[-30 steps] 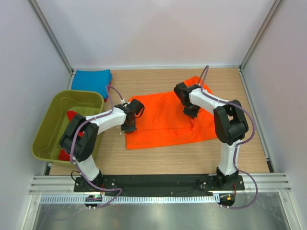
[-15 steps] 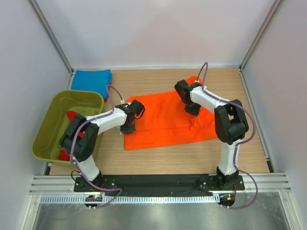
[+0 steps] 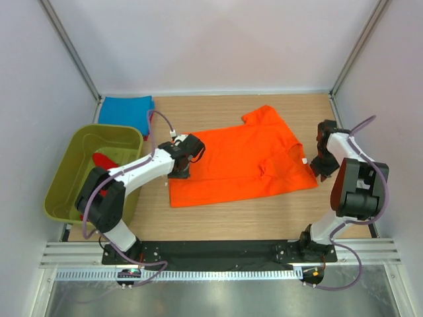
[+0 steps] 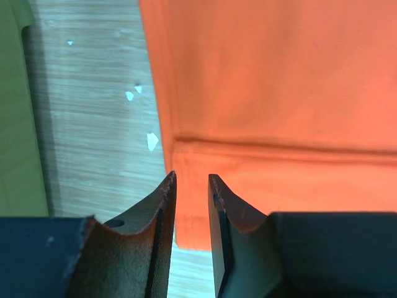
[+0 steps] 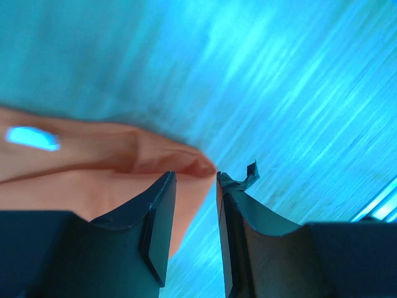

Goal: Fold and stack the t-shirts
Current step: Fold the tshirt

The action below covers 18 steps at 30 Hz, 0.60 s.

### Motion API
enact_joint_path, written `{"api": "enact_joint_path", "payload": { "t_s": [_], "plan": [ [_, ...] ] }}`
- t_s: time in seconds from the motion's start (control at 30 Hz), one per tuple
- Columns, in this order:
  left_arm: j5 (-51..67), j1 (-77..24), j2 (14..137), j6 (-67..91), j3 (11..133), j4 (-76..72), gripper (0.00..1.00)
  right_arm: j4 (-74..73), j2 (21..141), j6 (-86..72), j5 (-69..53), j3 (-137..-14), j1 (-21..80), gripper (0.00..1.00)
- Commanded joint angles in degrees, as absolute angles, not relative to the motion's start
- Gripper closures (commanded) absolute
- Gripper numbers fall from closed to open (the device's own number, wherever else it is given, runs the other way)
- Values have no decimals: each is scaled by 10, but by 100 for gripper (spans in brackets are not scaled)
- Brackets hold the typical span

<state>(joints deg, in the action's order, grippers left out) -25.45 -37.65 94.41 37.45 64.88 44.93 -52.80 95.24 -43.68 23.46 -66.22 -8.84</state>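
Observation:
A bright orange t-shirt (image 3: 238, 162) lies spread flat across the middle of the table. My left gripper (image 3: 179, 172) hovers at its left edge, over the hem corner. In the left wrist view its jaws (image 4: 191, 177) stand a little apart, with the orange t-shirt (image 4: 279, 81) lying below and nothing between them. My right gripper (image 3: 322, 170) is at the shirt's right tip. The right wrist view shows it open (image 5: 195, 174), the cloth's corner (image 5: 186, 162) just ahead of the gap. A folded blue t-shirt (image 3: 125, 111) lies at the back left. A red t-shirt (image 3: 104, 160) sits in the tub.
The olive-green tub (image 3: 63, 173) stands at the left, close to my left arm. White walls and metal posts close in the table on three sides. Bare wood shows in front of the orange t-shirt and at the far right behind my right gripper.
My right arm swung from the middle of the orange t-shirt to its right edge. Both grippers have opened. The left gripper barely shifted.

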Motion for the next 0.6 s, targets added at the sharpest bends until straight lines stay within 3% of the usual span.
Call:
{"api": "enact_joint_path", "payload": {
  "t_s": [0.0, 0.33, 0.57],
  "plan": [
    [-273, -400, 902, 388, 650, 468, 71, -480, 928, -423, 167, -609, -106, 62],
    [-255, -408, 933, 410, 563, 401, 71, -412, 947, -431, 190, -558, -118, 65],
    [-292, -409, 993, 417, 557, 408, 71, -411, 947, -410, 247, -554, -137, 75]
  ]
}}
